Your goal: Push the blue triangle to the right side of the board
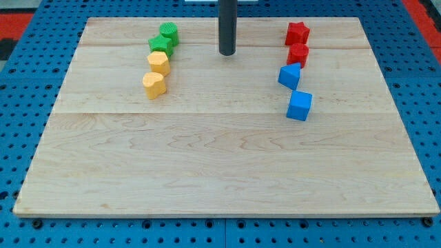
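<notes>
The blue triangle (289,76) lies on the wooden board (227,158) at the view's upper right, touching a red block (298,55) above it. A blue cube (300,105) sits just below it. My tip (227,53) is at the view's top centre, well to the left of the blue triangle and apart from every block.
A red star-shaped block (297,32) sits at the top of the right column. At the view's upper left stand a green block (169,32), a second green block (160,45), a yellow block (158,63) and an orange-yellow block (154,85). A blue pegboard (427,103) surrounds the board.
</notes>
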### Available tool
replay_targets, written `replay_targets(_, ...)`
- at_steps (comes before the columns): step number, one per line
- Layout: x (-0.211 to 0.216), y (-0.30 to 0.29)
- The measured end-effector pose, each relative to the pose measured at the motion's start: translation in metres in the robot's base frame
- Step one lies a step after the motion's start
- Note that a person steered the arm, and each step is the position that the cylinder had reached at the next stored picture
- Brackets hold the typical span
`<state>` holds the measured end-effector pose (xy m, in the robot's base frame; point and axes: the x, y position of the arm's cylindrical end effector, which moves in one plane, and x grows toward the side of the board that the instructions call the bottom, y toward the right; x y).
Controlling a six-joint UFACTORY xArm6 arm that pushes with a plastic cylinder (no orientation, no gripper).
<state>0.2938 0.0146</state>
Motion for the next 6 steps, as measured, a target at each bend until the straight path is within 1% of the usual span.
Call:
replay_targets(1, 0.041, 0.006)
replay_targets(2, 0.062, 0.006)
replay_targets(3, 0.076, 0.033)
replay_targets(4, 0.078, 0.063)
replay_targets(6, 0.076, 0.084)
